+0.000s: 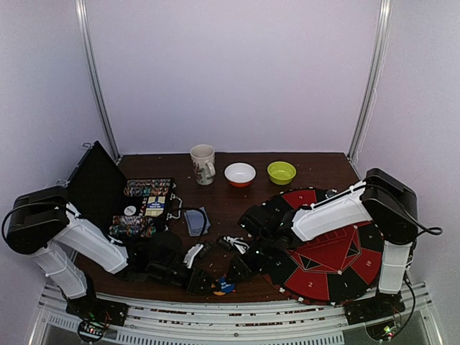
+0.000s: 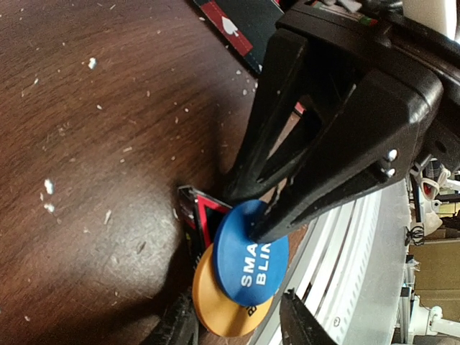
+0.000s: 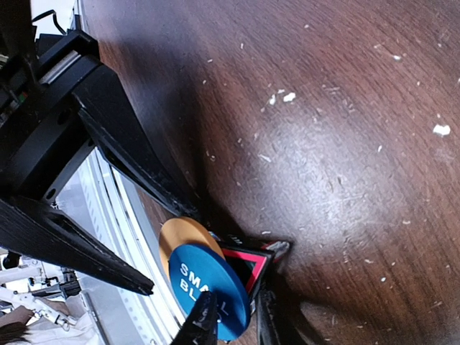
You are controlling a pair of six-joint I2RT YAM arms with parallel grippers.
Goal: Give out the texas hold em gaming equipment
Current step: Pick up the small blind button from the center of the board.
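Blue disc (image 2: 248, 257), lettering "SMA", "BLI"

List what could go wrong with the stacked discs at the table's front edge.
The right gripper and left gripper crowd one spot at the blue disc, so they may collide. The blue disc overlaps the orange disc and a red-edged triangle; a pinch may drag those along. All lie at the table edge and might slide off.

Blue disc (image 2: 251, 253) atop orange disc (image 2: 215, 310); red-edged marker (image 2: 206, 219) adj.
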